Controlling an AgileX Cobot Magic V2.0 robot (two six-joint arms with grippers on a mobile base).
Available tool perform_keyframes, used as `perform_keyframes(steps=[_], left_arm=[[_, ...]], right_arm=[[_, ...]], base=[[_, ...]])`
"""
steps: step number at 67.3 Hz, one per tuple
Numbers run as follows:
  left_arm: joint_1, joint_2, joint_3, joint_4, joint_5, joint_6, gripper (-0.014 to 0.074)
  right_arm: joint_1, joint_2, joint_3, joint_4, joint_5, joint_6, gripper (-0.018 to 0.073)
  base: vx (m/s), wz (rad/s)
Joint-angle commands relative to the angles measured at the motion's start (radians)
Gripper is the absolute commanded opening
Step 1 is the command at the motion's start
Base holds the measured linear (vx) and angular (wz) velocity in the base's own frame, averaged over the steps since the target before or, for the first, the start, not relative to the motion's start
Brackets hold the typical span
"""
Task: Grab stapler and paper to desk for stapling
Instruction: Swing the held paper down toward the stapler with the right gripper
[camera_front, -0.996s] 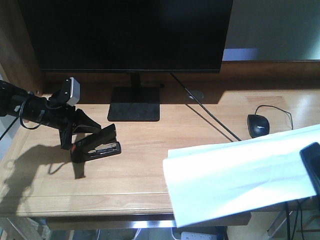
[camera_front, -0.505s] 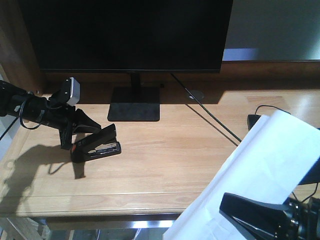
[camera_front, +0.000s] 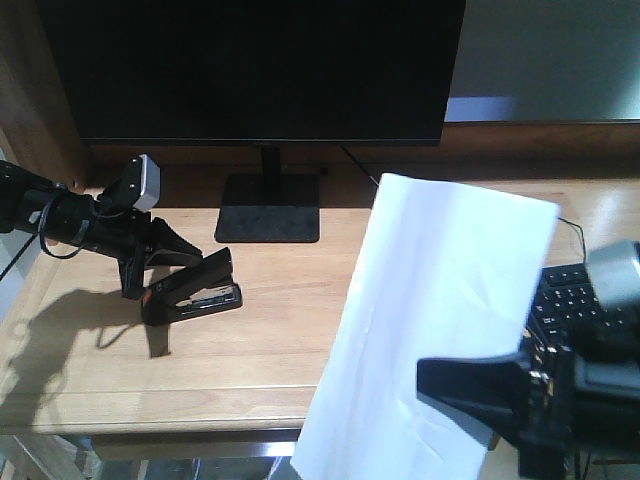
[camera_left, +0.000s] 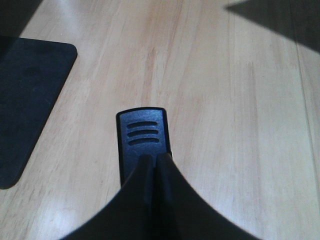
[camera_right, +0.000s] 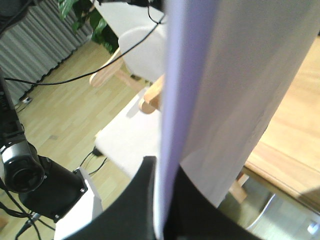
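- left gripper (camera_front: 150, 272) is low at the desk's (camera_front: 280, 340) left side; in my wrist view its fingers (camera_left: 145, 175) sit pressed together, no gap between them
- the stapler (camera_front: 195, 290) lies on the wood just in front of the monitor base (camera_front: 268, 208), orange end toward the gripper; its ribbed black end (camera_left: 141, 132) pokes out past the fingertips - i cannot tell if they touch it
- right gripper (camera_right: 161, 210) is clamped on the paper's (camera_front: 440, 300) right edge; the sheet stands tilted above the desk's right front - off the surface, its top corner near the monitor (camera_front: 260, 70)
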Motion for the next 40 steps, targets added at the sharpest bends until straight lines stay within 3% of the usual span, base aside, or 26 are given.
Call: perform_keyframes(steps=[1,10,22,40], left_arm=[[-0.005,-0.06,-0.024,-0.057,0.03,-0.01,-0.0006],[-0.005,-0.06,-0.024,-0.057,0.03,-0.01,-0.0006],[-0.005,-0.06,-0.024,-0.057,0.03,-0.01,-0.0006],[-0.005,-0.06,-0.024,-0.057,0.03,-0.01,-0.0006]], right_arm=[[0.024,0.07,-0.067,0.023,-0.011,0.0,-0.0001],[0.133,0.189,-0.13,0.03,0.019,0.005,-0.0001],[0.313,0.357,-0.237,0.038,0.157,0.024,-0.0001],[0.354,0.519,-0.324,0.046,0.355,0.056,-0.0001]], base=[[0.0,0.0],[0.0,0.0],[0.0,0.0],[0.0,0.0]])
